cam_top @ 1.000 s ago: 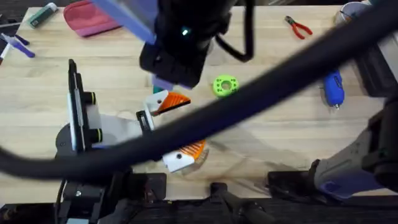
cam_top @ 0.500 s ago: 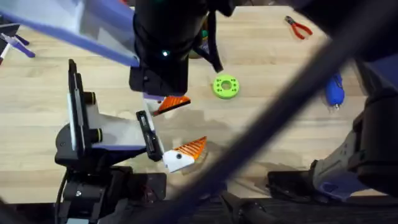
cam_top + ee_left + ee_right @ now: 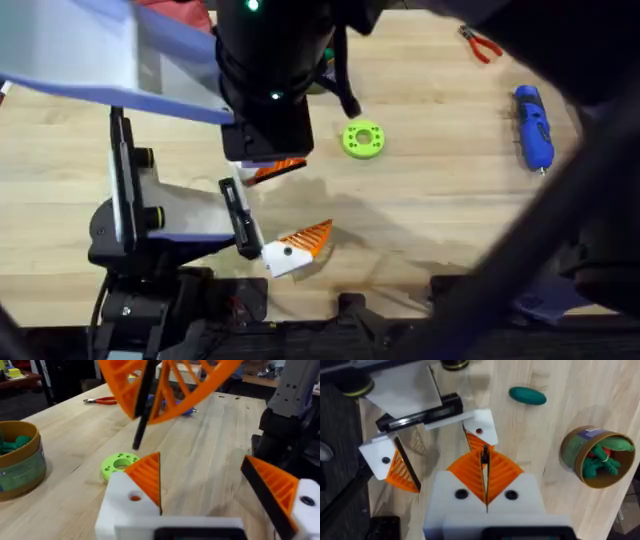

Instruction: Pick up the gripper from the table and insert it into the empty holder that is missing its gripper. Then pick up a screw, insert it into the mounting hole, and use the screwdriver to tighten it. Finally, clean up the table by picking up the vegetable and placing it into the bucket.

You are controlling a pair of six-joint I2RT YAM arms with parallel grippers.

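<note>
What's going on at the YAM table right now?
The right hand is shut on a thin black piece, possibly the screw, and hovers just above the left hand. The left hand is open and low over the table; both of its white mounts carry orange tips, so the tip looks fitted. The piece is not yet in the mounting hole. The screwdriver lies untouched on the table, and the vegetable lies on the wood, not in the bucket.

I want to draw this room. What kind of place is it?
Probably a robot workshop or lab: a wooden table holds red-handled pliers, a blue screwdriver and a white holder.
</note>
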